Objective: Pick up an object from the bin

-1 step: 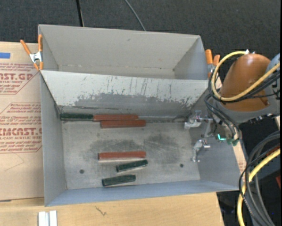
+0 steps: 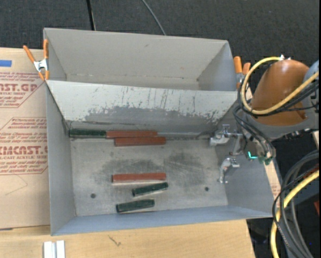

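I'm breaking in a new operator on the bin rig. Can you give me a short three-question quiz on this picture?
1. How many flat reddish-brown rectangular bars lie in the grey metal bin?
2. True or false: the gripper has a bar between its jaws.
3. Which thing lies nearest the bin's front wall? A) a reddish-brown bar B) a slim dark green bar C) a ball

Key
1. Three: two along the back wall, one mid-floor.
2. False: the jaws stand open over bare floor at the bin's right side, with nothing between them.
3. B: the slim dark green bar.
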Action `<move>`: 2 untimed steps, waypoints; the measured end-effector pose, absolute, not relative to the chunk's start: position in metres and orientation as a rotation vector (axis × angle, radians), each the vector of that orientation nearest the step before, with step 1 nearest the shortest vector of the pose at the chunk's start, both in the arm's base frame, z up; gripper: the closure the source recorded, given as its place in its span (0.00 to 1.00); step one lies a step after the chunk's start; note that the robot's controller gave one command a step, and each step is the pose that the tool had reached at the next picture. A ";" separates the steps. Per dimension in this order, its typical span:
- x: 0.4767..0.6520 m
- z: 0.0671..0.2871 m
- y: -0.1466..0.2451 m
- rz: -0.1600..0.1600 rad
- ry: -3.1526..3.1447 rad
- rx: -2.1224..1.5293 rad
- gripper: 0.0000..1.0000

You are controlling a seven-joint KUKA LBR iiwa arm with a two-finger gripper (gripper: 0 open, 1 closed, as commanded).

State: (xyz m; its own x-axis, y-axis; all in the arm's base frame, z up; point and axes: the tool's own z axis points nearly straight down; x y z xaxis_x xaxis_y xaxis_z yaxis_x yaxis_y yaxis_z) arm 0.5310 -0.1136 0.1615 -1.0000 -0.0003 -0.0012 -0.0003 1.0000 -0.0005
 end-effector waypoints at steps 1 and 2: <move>0.550 0.123 -0.089 -0.005 3.130 0.009 0.00; 0.521 0.093 -0.024 0.001 3.141 -0.098 0.00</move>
